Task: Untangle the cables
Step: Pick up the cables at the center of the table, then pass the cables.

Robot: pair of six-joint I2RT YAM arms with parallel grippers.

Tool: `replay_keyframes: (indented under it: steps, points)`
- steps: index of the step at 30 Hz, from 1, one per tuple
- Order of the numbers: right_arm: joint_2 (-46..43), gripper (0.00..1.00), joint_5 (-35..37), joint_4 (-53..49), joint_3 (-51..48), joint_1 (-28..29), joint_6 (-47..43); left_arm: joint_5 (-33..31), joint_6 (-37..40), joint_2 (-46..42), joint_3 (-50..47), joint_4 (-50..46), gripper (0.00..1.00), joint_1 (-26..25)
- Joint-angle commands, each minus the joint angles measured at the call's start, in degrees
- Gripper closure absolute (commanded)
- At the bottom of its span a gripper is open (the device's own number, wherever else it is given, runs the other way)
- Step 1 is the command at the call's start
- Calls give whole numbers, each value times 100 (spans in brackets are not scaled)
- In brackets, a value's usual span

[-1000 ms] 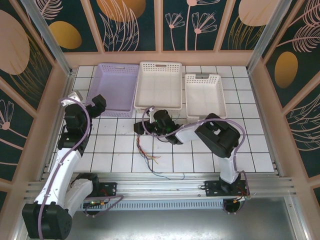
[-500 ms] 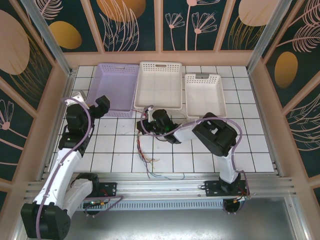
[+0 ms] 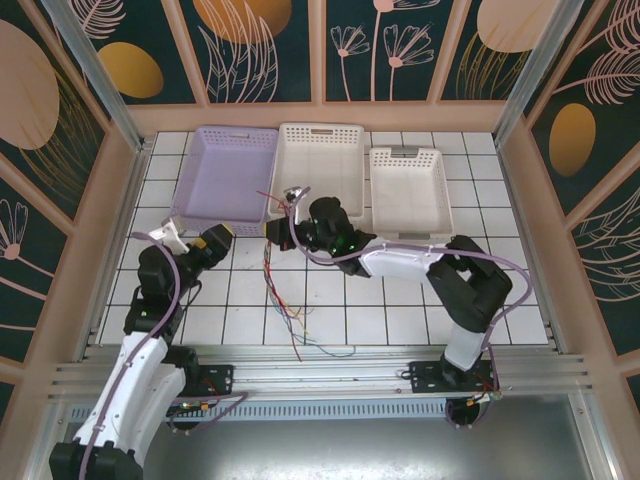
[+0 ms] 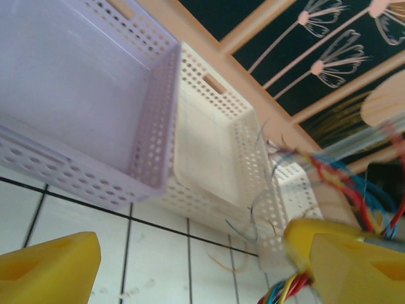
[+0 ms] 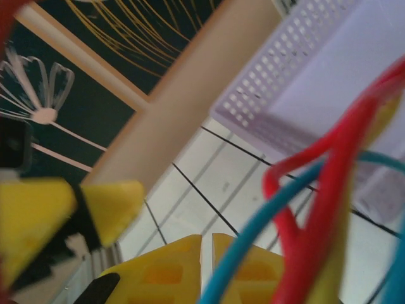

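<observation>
Pincer on the left [image 4: 196, 266] stands spread at 9 o'clock of the cables [image 5: 345, 158]. These look light, limp and thin, with tails trailing to 6 o'clock on the desk [image 3: 400, 310]. Right pincer [image 3: 273, 231], at their 12 o'clock end, is pressed together, pinching them. Recommended hold: the whole bundle together; slippage is likely.

Right gripper [image 3: 288, 205] is closing onto the cables [image 3: 283, 300] and lifting away from the table, its arm stretching out. The bundle is now trailing from its fingers onto the table. Left gripper [image 3: 213, 243] is swinging down and round toward the bundle, jaws narrowing slightly but still apart.
</observation>
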Motion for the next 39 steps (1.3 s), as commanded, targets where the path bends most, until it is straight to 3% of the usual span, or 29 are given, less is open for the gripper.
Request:
replay_keyframes:
  steps: [1,9,17,26,29,39]
  points:
    - [-455,100,-236,-426,274,-75,70,571,-426,-570,-308,537,15,-26]
    - [-778,100,-265,-648,344,-84,435,1038,-799,-1210,-765,708,15,-53]
    - [-943,100,-947,-30,413,-161,1180,1461,-1160,-1245,-904,1363,15,-121]
    - [-672,100,-1857,511,714,-789,2100,1665,-1397,-976,-937,2083,14,-325]
    - [-517,100,-2084,407,1001,-910,2101,1571,-1314,-607,-896,2330,14,-658]
    - [23,100,-2458,255,1441,-954,2177,575,-618,1075,-64,2950,14,-2550]
